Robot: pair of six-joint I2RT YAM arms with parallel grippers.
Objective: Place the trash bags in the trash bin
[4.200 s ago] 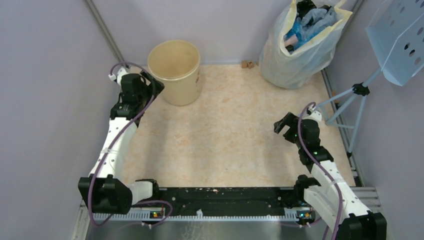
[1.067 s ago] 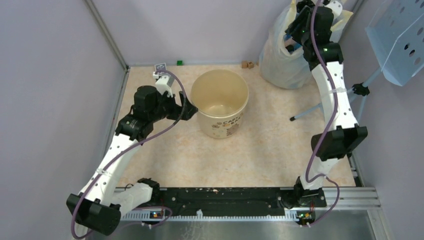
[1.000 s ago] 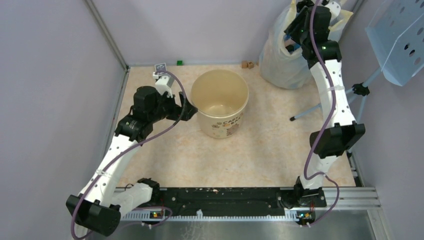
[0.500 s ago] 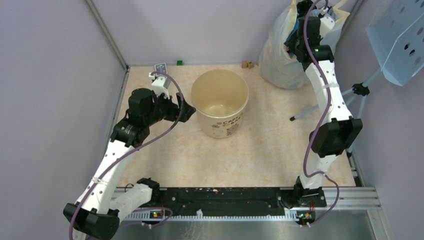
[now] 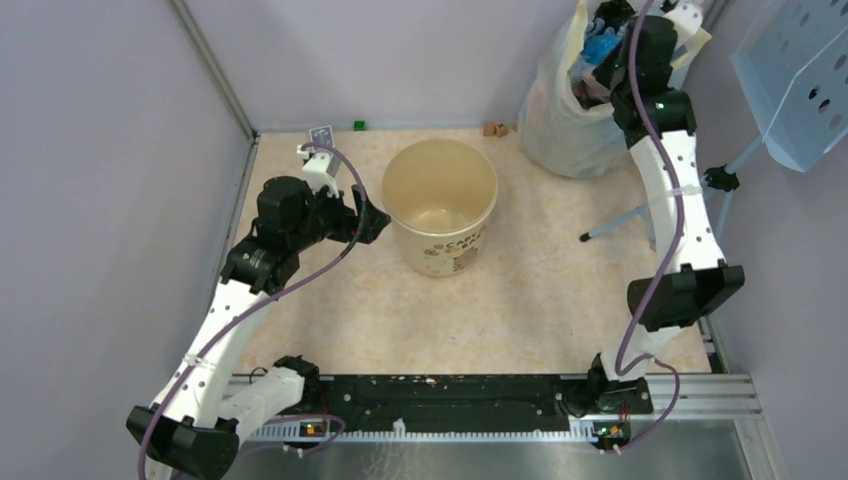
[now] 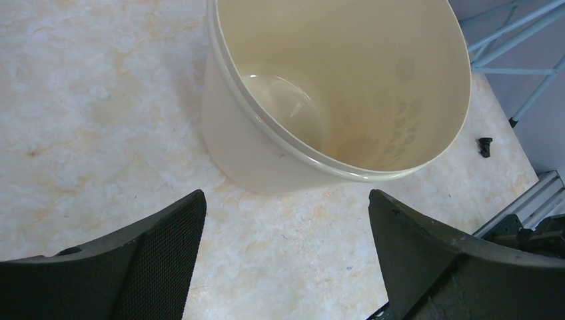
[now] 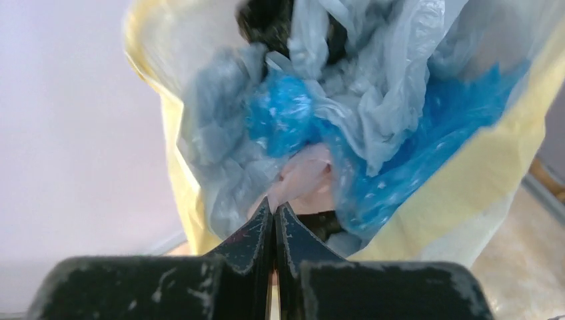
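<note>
Pinched plastic shows at the right gripper (image 7: 274, 217): its jaws are pressed together on a fold of the pale-pink trash bag (image 7: 303, 175), which sits inside the mouth of the large whitish-yellow bag (image 7: 480, 193) among crumpled blue plastic (image 7: 283, 110) and grey film. Seen from the top camera, that gripper (image 5: 608, 48) reaches into the large bag (image 5: 560, 130) at the far right corner of the surface (image 5: 520, 300). The trash bin (image 5: 445, 250) stands upright near the middle, well apart from it. The left gripper (image 5: 372, 222) hovers just beside the bin's left wall (image 6: 240, 133), jaws spread wide and holding nothing.
</note>
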